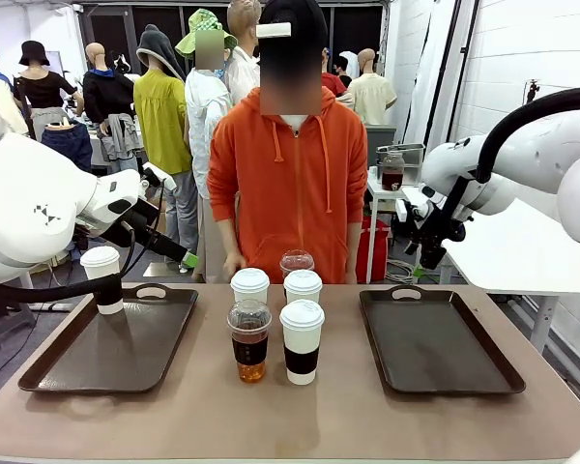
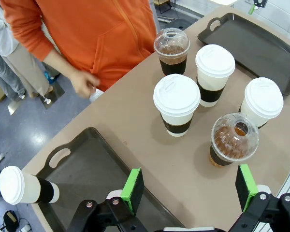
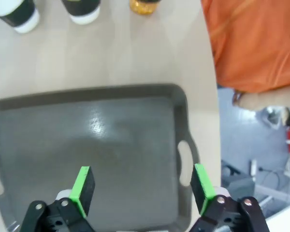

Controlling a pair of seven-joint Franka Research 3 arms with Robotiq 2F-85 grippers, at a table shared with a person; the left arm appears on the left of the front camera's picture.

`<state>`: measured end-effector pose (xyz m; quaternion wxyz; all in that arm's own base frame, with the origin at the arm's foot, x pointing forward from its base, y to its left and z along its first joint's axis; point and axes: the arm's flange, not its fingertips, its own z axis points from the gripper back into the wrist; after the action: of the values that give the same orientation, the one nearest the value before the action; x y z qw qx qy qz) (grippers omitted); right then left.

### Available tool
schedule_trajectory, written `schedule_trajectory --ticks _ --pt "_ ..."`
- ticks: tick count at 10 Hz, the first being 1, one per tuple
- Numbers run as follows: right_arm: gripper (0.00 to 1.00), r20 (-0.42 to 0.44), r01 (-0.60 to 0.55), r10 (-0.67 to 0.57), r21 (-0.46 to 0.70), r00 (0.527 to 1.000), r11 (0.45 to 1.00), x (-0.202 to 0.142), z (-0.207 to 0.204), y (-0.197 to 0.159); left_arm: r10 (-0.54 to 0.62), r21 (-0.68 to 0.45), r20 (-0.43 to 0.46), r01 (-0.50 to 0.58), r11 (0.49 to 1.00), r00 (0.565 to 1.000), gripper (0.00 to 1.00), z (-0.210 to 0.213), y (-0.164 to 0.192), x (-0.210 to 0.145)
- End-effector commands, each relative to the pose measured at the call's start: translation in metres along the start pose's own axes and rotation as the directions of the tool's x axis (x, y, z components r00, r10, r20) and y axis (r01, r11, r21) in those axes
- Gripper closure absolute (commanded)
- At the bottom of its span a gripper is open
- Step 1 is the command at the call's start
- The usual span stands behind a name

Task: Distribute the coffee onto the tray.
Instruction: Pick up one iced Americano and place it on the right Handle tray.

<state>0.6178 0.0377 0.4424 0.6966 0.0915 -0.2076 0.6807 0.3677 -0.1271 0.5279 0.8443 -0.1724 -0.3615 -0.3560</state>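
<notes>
Coffee in white-lidded paper cups (image 1: pixel 302 340) and clear dome-lidded plastic cups (image 1: pixel 249 340), clustered close together, liable to tip if clipped by the wide-open, empty left gripper (image 2: pixel 188 178) or right gripper (image 3: pixel 141 178).

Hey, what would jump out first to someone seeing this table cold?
Five cups clustered in the middle, in front of a person in an orange hoodie. One white paper cup stands alone at the far left corner of the left tray. The left gripper and right gripper hang open.
</notes>
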Motion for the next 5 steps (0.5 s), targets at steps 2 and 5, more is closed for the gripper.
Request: schedule_trajectory --ticks 2,5 --pt "0.00 0.182 -0.046 0.041 0.021 0.982 0.999 -0.005 -0.022 -0.014 0.003 -0.006 0.001 -0.003 1.000 1.000 0.00 0.000 0.001 -0.001" --pt "0.00 0.303 -0.043 0.030 0.036 0.952 0.998 -0.015 -0.044 -0.026 0.003 -0.006 0.001 -0.003 1.000 1.000 0.00 0.000 0.001 -0.001"
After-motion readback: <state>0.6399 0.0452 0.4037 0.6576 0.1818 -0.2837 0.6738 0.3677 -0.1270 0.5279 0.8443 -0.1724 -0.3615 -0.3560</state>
